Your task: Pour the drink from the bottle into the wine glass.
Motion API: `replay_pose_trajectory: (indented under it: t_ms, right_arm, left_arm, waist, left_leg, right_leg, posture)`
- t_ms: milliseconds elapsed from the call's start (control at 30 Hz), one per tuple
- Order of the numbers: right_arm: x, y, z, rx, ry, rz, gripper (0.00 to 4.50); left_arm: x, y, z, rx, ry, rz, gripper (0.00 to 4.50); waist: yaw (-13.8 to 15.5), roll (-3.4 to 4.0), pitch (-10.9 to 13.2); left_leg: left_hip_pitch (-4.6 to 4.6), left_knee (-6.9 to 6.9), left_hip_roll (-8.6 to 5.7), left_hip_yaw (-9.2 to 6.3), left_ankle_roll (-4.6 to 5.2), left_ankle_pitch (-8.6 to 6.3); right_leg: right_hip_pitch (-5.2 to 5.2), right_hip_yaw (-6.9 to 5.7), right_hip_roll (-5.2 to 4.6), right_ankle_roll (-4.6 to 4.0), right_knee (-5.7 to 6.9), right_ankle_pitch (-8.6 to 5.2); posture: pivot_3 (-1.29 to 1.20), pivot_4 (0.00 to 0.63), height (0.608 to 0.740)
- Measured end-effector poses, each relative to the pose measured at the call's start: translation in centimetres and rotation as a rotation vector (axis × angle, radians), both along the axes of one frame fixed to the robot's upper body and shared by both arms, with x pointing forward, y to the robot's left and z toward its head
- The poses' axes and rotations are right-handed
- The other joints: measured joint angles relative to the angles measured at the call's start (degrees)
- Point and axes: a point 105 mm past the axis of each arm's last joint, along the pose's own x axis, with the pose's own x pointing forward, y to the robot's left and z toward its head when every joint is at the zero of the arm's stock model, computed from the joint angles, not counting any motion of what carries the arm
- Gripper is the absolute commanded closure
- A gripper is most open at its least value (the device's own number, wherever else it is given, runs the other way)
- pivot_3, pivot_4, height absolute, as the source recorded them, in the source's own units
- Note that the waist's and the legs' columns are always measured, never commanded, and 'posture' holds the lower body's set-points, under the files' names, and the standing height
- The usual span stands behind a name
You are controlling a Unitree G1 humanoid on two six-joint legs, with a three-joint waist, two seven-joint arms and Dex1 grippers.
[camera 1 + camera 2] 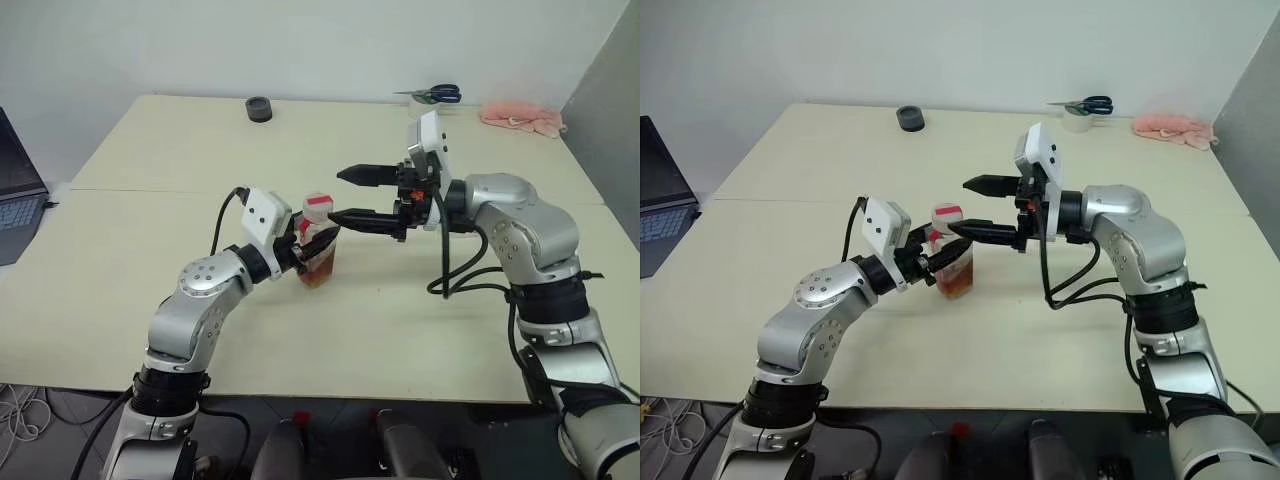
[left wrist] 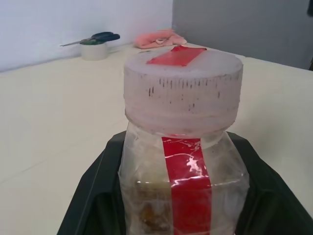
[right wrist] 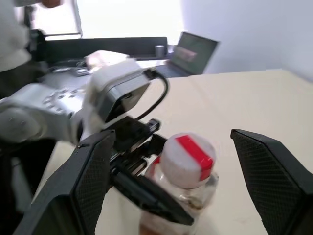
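Observation:
The bottle stands upright on the table, clear with a red label stripe and a red-and-white cap. The amber drink fills its lower part. My left gripper is shut on the bottle's body, its black fingers on both sides. My right gripper hovers level just right of the cap and is open. One of its fingers is toward the far side of the cap and the other toward the near side. In the right wrist view its fingers spread wide on both sides of the cap. The wine glass is out of view.
A black round object lies at the table's far edge. Scissors on a tape roll and a pink cloth sit at the far right. A laptop is off the table's left side.

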Motion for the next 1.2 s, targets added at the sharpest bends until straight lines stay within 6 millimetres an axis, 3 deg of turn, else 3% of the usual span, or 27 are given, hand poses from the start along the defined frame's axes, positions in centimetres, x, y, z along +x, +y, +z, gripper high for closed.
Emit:
replay_pose_trajectory:
  t_ms: [167, 433, 667, 767, 900, 1200]
  right_arm:
    - [-1.3, 1.0, -1.1, -0.001, 0.052, -0.147, 0.49]
    - [0.1, 0.9, -1.5, 0.022, 0.101, -0.352, 0.49]
    - [0.4, 1.2, -2.0, 0.027, 0.141, -0.391, 0.49]
    - [0.4, 1.6, -2.2, 0.038, 0.163, -0.39, 1.11]
    - [0.4, 1.8, -2.4, 0.048, 0.184, -0.388, 2.48]
    - [0.8, 2.1, -2.5, 0.107, 0.278, -0.348, 2.57]
  left_arm:
    - [0.1, -1.4, 0.6, -0.019, -0.029, -0.043, 2.4]
    - [0.2, -1.7, 0.2, -0.006, -0.049, -0.049, 2.4]
    - [0.2, -1.9, 0.6, -0.01, -0.084, -0.051, 2.4]
    - [0.2, -1.9, 0.6, -0.009, -0.089, -0.048, 2.4]
    - [0.2, -1.8, 0.4, -0.005, -0.085, -0.039, 2.4]
    - [0.1, -1.4, 0.2, -0.006, -0.082, -0.025, 2.45]
  waist:
    - [0.02, 0.0, 0.0]
    - [0.01, 0.0, 0.0]
    - [-0.01, 0.0, 0.0]
    - [-0.05, 0.0, 0.0]
    - [-0.06, 0.0, 0.0]
    - [-0.1, 0.0, 0.0]
  left_leg:
    - [0.01, -0.01, -0.01, 0.06, -0.01, 0.0]
    - [0.01, -0.01, -0.01, 0.07, 0.0, 0.01]
    - [0.0, -0.04, 0.0, 0.06, 0.01, 0.0]
    - [0.01, -0.04, 0.0, 0.06, 0.01, 0.0]
    - [0.0, -0.04, 0.0, 0.06, 0.01, 0.0]
    - [0.01, -0.03, 0.0, 0.07, 0.01, 0.0]
  right_leg:
    - [-0.01, 0.07, 0.0, 0.0, -0.01, 0.0]
    - [-0.01, 0.08, 0.03, 0.01, -0.03, 0.0]
    - [-0.02, 0.07, 0.03, 0.01, -0.04, -0.01]
    - [-0.02, 0.06, 0.03, 0.01, -0.03, -0.01]
    - [-0.02, 0.06, 0.03, 0.01, -0.02, -0.01]
    - [-0.03, 0.07, 0.04, 0.01, -0.03, -0.01]
  posture:
    - [0.0, 0.15, 0.74]
    - [0.0, 0.15, 0.74]
    - [0.0, 0.15, 0.74]
    - [0.0, 0.15, 0.74]
    - [0.0, 0.15, 0.74]
    - [0.0, 0.15, 0.74]
